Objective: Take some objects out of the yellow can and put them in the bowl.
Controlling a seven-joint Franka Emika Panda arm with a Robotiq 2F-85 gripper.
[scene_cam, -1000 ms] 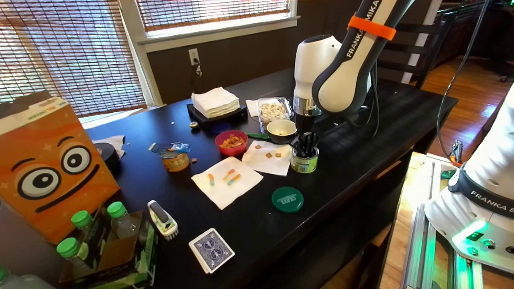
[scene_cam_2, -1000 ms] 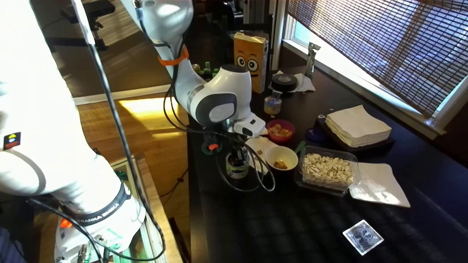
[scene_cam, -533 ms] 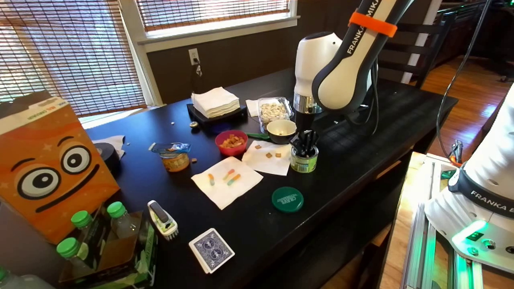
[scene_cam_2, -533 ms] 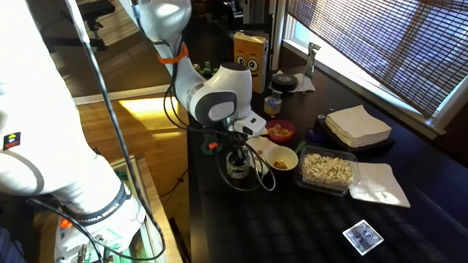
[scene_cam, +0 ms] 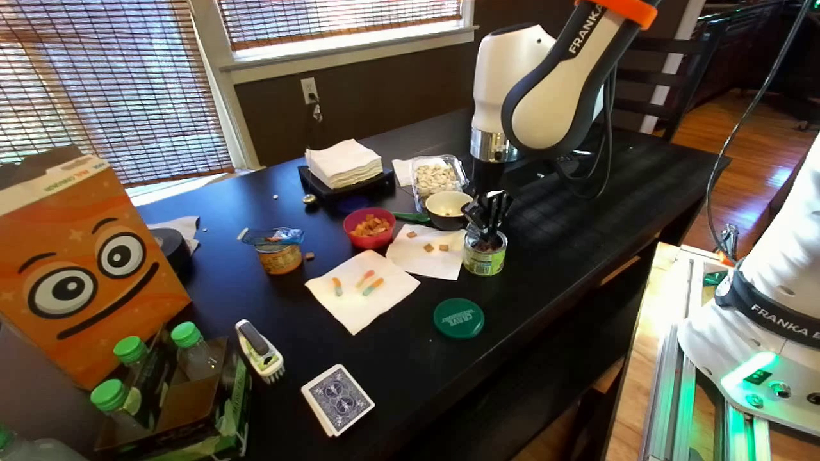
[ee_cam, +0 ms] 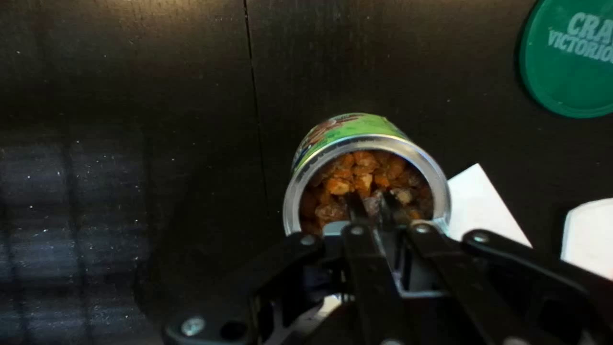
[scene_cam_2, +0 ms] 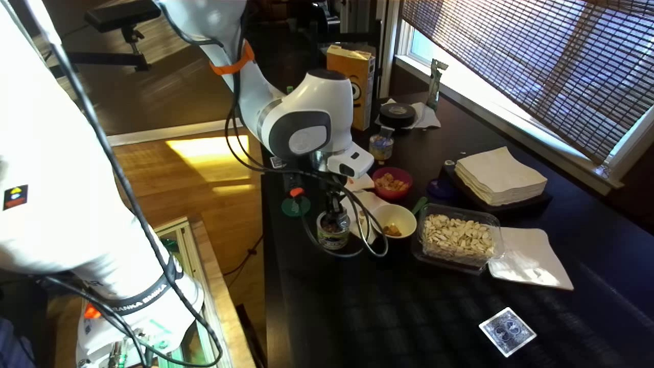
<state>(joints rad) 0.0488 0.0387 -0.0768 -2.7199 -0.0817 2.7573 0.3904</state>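
The yellow can [scene_cam: 485,259] stands upright on the dark table. It also shows in an exterior view [scene_cam_2: 333,238] and in the wrist view [ee_cam: 359,127], filled with brown nut-like pieces. My gripper [scene_cam: 487,238] points down at the can's mouth, also in an exterior view [scene_cam_2: 333,217]. In the wrist view my fingertips [ee_cam: 371,195] are close together over the contents, with a brown piece [ee_cam: 372,203] between them. The bowl [scene_cam: 444,203] stands beside the can; in an exterior view its inside [scene_cam_2: 399,214] holds a few brown pieces. The bowl is not clear in the wrist view.
A seed box [scene_cam_2: 457,237] stands beyond the bowl. A pink bowl [scene_cam: 369,238] and napkins with small candies [scene_cam: 362,291] lie near the can. A green lid [scene_cam: 459,318] lies in front. The arm's loose cable [scene_cam_2: 380,250] hangs by the can and bowl.
My arm has risen, and the fingers have come up from deep in the can to about its mouth. More of the can's contents shows. The can and bowl have not moved.
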